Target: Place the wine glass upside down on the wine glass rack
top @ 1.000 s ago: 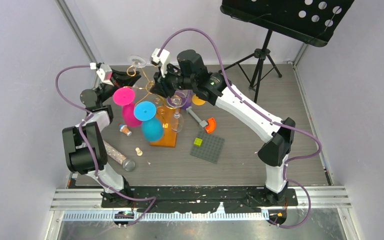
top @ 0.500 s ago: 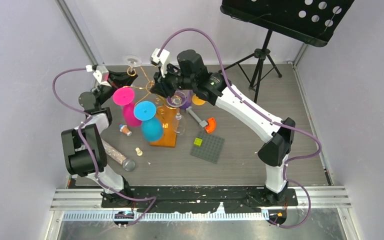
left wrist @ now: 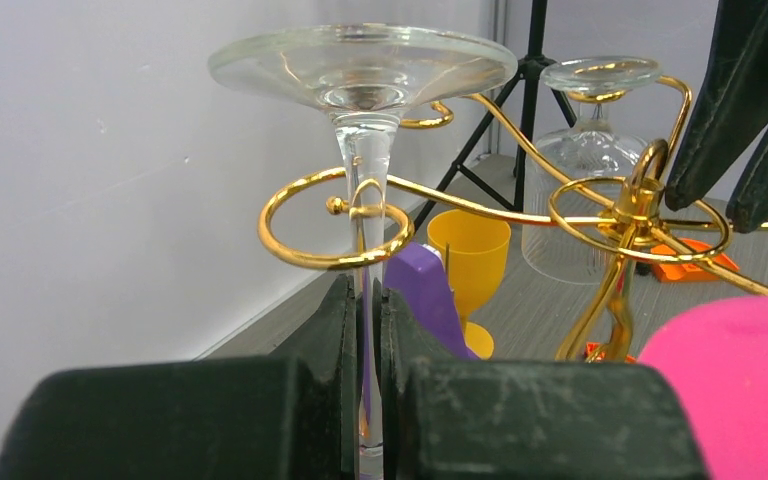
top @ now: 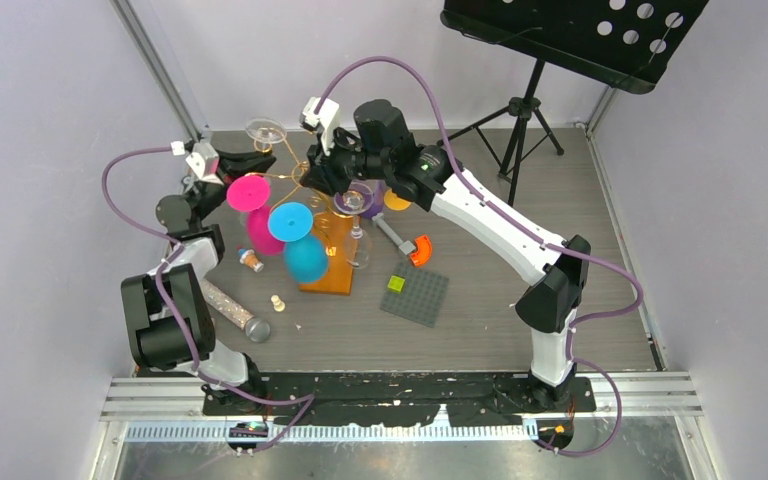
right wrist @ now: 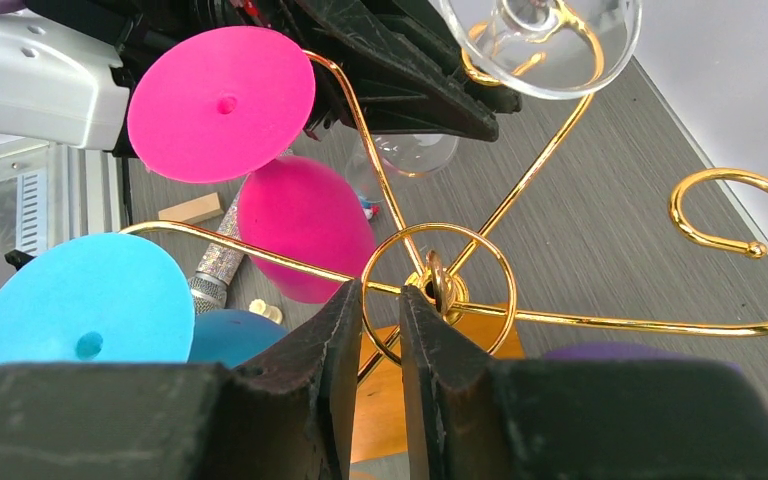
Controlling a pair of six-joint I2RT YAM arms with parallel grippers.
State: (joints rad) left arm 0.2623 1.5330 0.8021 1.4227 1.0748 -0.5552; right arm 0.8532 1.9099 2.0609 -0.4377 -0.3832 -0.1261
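The clear wine glass [left wrist: 360, 65] is upside down, foot on top, its stem [left wrist: 362, 180] standing inside a gold scroll loop [left wrist: 300, 250] of the wine glass rack [left wrist: 632, 215]. My left gripper [left wrist: 365, 300] is shut on that stem just below the loop. From above, the glass foot [top: 263, 130] shows at the rack's far left, with the left gripper [top: 268, 157] under it. My right gripper [right wrist: 380, 295] sits over the rack's top ring [right wrist: 440, 290], its jaws a narrow gap apart astride the ring wire. The rack's orange base [top: 325, 280] rests on the table.
A pink glass [top: 250, 192], a blue glass [top: 290, 222] and another clear glass [top: 350, 203] hang on the rack. A yellow goblet [left wrist: 468, 255] and a purple cup [left wrist: 425, 300] stand behind it. A grey baseplate [top: 415, 295], a glitter microphone [top: 235, 310] and a black music stand [top: 570, 35] are nearby.
My left wrist has drawn back to the left, and the clear glass's foot has shifted slightly left with it. The right arm has not moved.
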